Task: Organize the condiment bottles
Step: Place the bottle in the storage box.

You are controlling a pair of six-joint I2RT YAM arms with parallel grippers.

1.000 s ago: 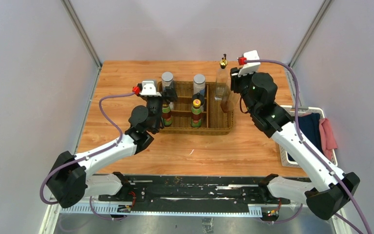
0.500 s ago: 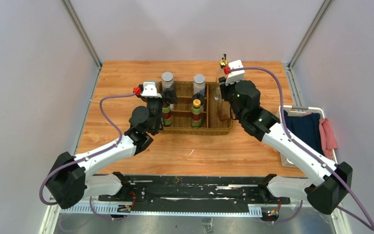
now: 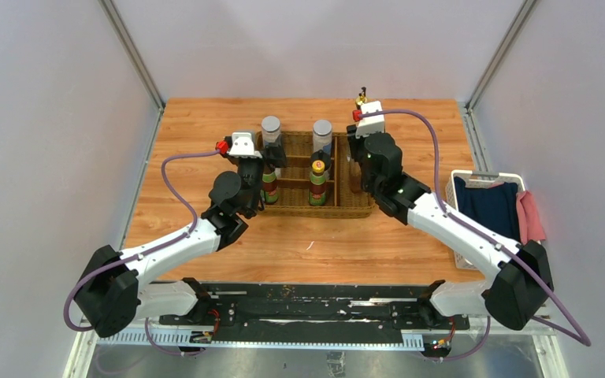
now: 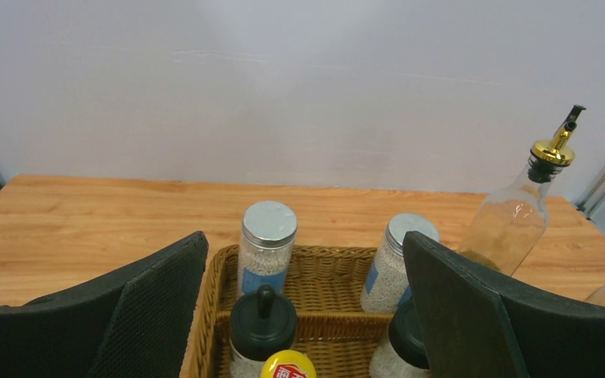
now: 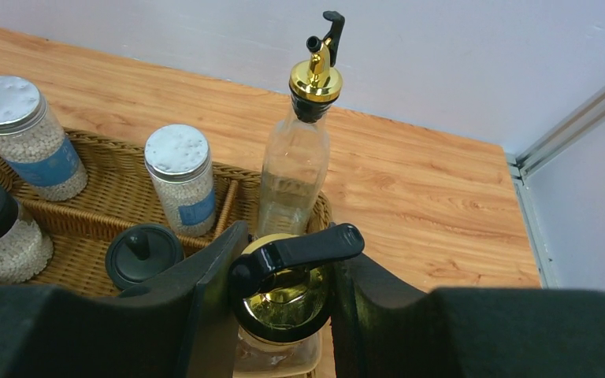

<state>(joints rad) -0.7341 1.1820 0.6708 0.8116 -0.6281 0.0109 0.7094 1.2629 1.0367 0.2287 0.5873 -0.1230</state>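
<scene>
Gold-topped bottle (image 5: 282, 305) sits gripped inside the right end effector (image 5: 287, 272).

Orange-brown wooden table (image 3: 205, 134), carrying a brown woven wicker basket (image 3: 347, 211) at centre, a tall clear gold-topped bottle (image 5: 293, 165) inside its far right corner and a white plastic basket (image 3: 473, 172) at the right edge.

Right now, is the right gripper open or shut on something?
Shut on a gold-topped bottle: the right gripper clamps its cap from both sides.
</scene>
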